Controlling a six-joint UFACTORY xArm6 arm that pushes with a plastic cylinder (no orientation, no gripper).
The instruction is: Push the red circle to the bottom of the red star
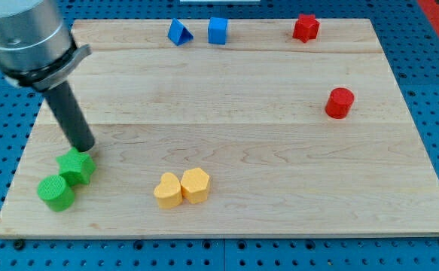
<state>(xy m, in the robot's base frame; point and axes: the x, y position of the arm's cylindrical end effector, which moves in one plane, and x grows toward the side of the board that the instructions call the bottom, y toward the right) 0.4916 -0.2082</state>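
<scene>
The red circle [339, 102] sits on the wooden board at the view's right. The red star [305, 28] is at the view's top right, above and slightly left of the circle, with a clear gap between them. My tip [84, 149] is at the view's far left, touching or just above the top edge of a green star-like block [76, 167]. The tip is far from both red blocks.
A green cylinder [56, 193] lies below-left of the green block. A yellow heart [168, 190] and a yellow hexagon [195, 185] touch at the bottom middle. A blue triangle [179, 33] and a blue cube [217, 31] sit at the top middle.
</scene>
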